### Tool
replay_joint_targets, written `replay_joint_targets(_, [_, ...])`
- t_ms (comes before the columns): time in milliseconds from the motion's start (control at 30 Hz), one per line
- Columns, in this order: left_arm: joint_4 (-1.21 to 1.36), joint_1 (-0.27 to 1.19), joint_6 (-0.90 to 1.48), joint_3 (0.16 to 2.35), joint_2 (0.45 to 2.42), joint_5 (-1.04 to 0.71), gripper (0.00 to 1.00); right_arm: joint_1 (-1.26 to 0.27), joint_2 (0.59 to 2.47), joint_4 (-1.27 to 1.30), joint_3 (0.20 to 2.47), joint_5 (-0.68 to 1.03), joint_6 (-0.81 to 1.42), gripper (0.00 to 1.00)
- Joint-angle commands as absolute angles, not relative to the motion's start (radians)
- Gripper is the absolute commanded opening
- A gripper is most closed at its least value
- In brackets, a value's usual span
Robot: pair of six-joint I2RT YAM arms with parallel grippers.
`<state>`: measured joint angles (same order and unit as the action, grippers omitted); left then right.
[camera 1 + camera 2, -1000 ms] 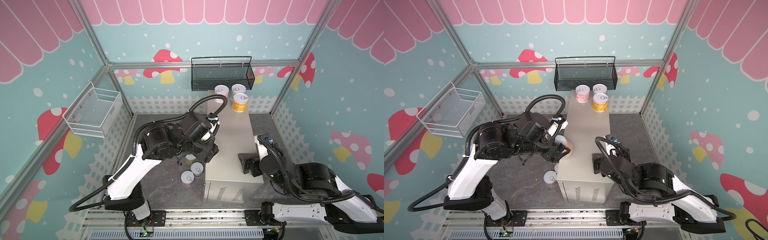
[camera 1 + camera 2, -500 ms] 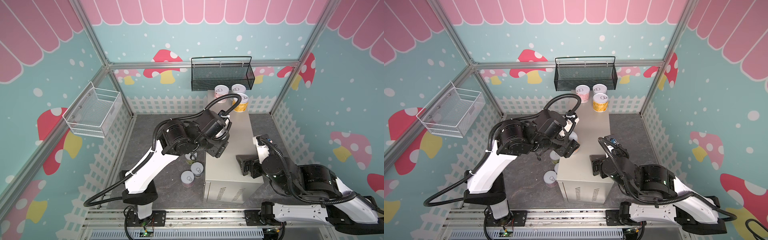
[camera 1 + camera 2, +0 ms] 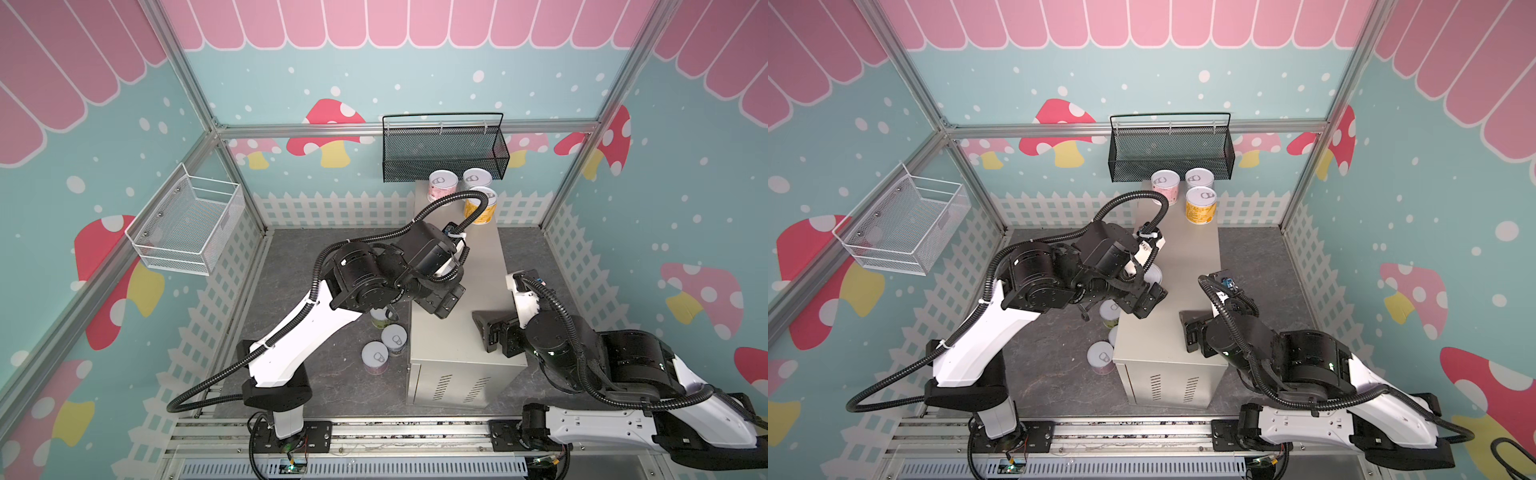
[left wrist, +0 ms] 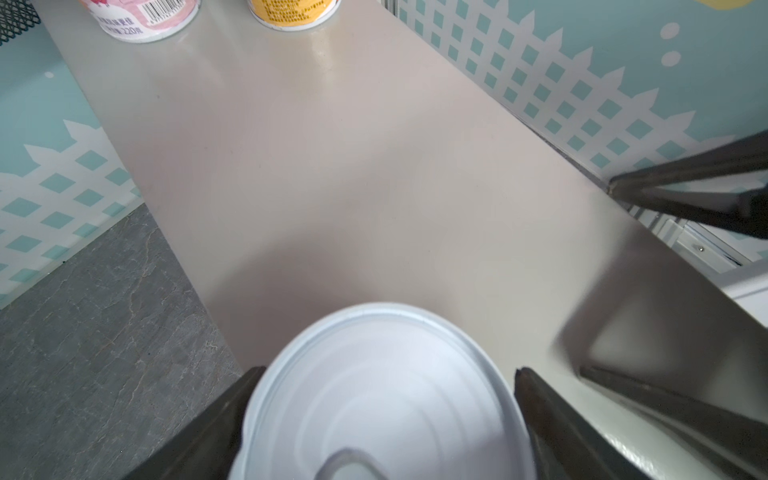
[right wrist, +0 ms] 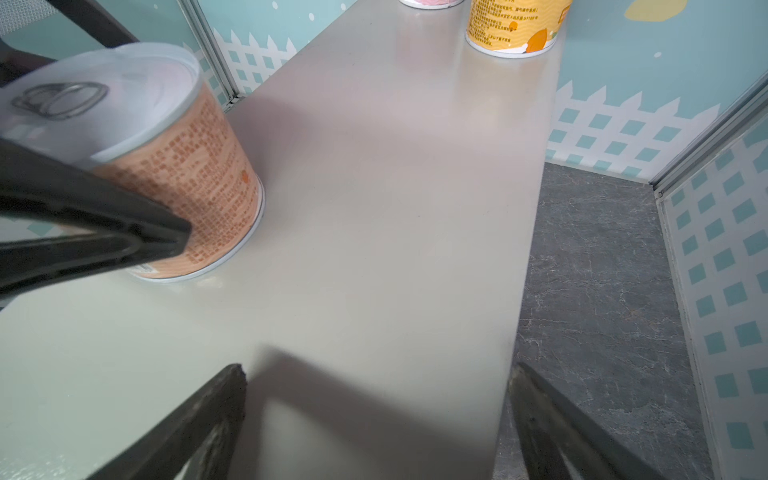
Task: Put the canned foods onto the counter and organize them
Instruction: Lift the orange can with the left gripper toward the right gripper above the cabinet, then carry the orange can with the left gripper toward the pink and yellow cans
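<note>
The orange can (image 5: 178,166) stands upright on the counter (image 3: 484,262), left of centre in the right wrist view, and is probably set there to extend the far row. The left claw (image 4: 386,374) straddles it with jaws spread. A sliver of counter shows beside one pad, but blur hides whether the other pad is clear. The right claw (image 5: 376,368) hangs spread and empty over the near end, lower middle in both top views, likely keeping out of the way. Three cans (image 3: 443,187) sit at the far end, upper middle, and three more (image 3: 375,357) wait on the floor. A second ago the left claw pinched this can beside the counter; now it is over the top and has let go.
</note>
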<state>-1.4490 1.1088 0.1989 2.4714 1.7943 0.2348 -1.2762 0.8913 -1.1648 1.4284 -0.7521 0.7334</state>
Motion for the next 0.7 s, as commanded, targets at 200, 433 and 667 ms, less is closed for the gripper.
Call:
replay_joint_targets(200, [-1.242,1.108,0.148,2.168,1.552,0.167,0.92,-1.276,0.928,-1.133,1.432,-0.762,0.715,0.99])
replay_joint_targets(433, [-1.112,1.108,0.123,1.977,1.468,0.14,0.81,-1.275,0.959,-1.117,1.435,-0.761,0.71,1.0])
replay_joint_targets(667, [-1.011,1.098,0.107,1.911,1.472,0.174,0.73,-1.275,0.947,-1.115,1.433,-0.769,0.722,0.99])
